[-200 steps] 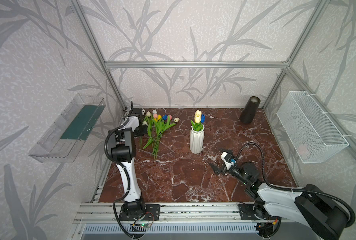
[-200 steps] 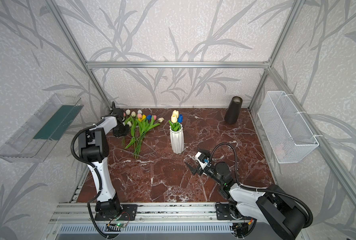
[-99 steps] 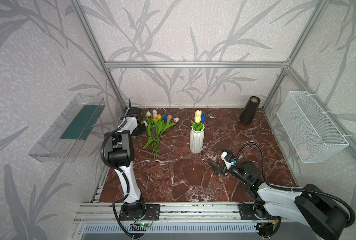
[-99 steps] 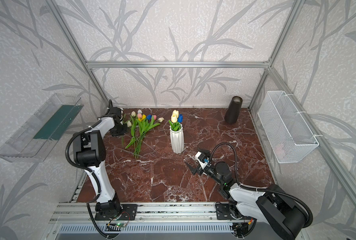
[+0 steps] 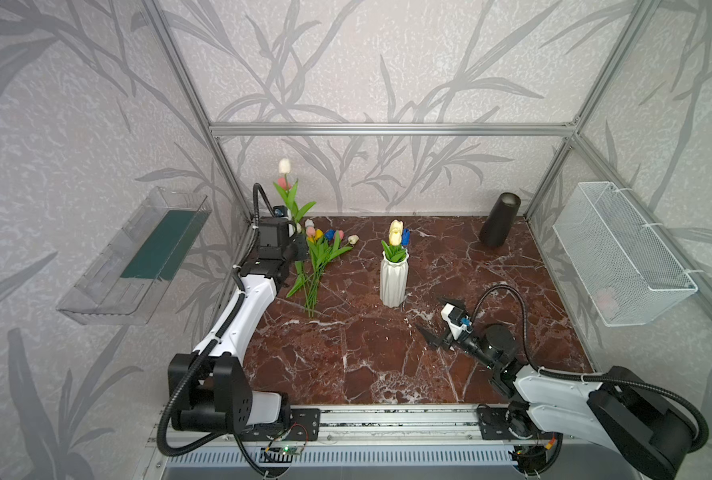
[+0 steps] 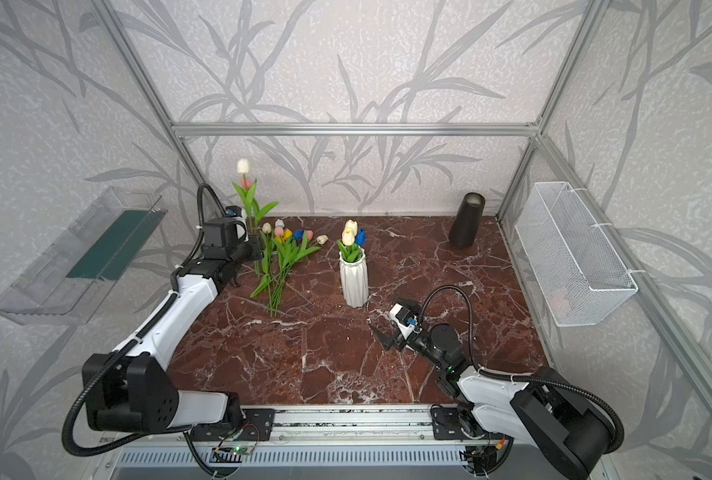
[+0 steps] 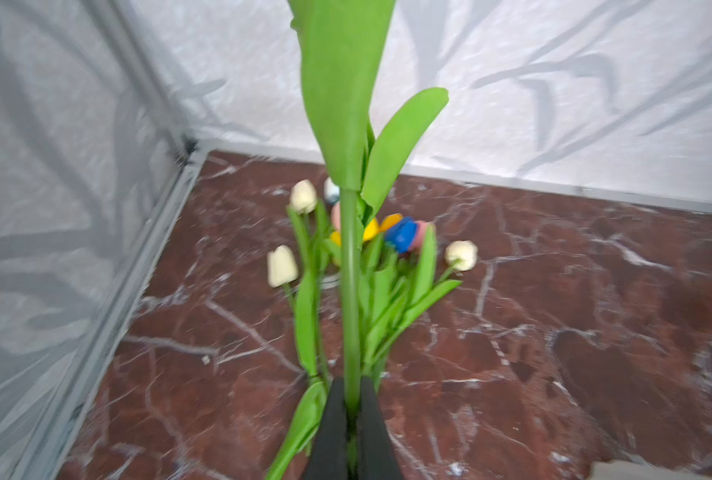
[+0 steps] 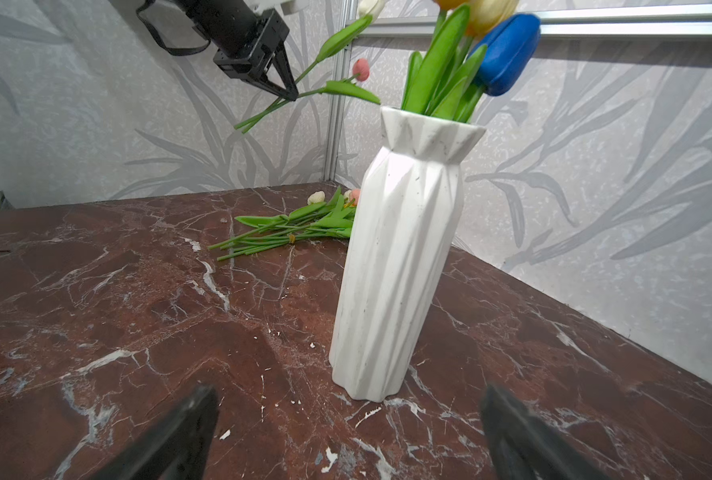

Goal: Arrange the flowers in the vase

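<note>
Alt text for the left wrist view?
The left tool is shut on a tulip stem whose leaves rise out of frame. Beyond it, loose tulips with white, yellow, blue and pink heads lie on the marble table.

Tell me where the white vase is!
In a top view the white vase stands upright mid-table, right of the loose tulips lying on the marble table, with the open right gripper nearer the camera.

The vase point(image 5: 393, 282) looks matt, the marble tabletop point(image 5: 366, 353) glossy
</note>
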